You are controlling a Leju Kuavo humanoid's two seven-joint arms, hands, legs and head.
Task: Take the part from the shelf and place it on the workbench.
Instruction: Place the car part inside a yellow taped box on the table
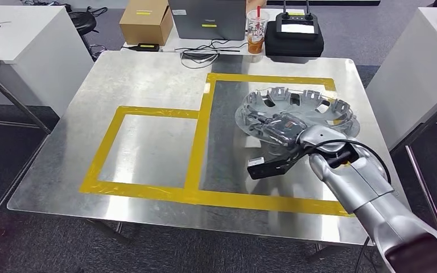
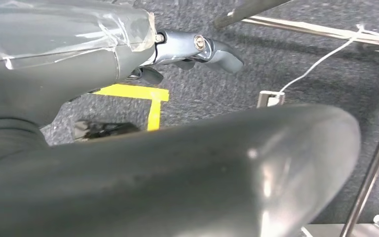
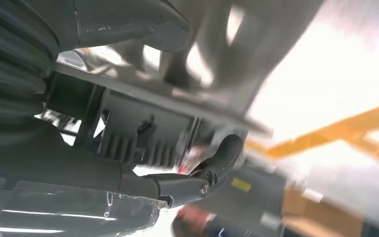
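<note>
Head view: the right hand [image 1: 279, 126] grips the near rim of the round silver ring-shaped part with ribbed pockets [image 1: 313, 102], fingers curled over the edge and into the hollow. The part sits over the brushed metal table [image 1: 148, 74], inside the larger of the yellow tape rectangles [image 1: 205, 196], apparently the marked drop zone. Whether it rests on the surface or hangs just above is unclear. Gripping the rim seems meant to keep the wide part level. Past the far edge: a cardboard box [image 1: 145, 21], an iced drink cup [image 1: 256, 31], a black controller case [image 1: 294, 34].

Left wrist view: the left hand [image 2: 192, 49] hangs beside the robot over grey carpet, holding nothing, fingers loosely bent.

Right wrist view: blurred; the thumb [image 3: 217, 165] presses under the part's smooth grey underside [image 3: 143, 133].
</note>
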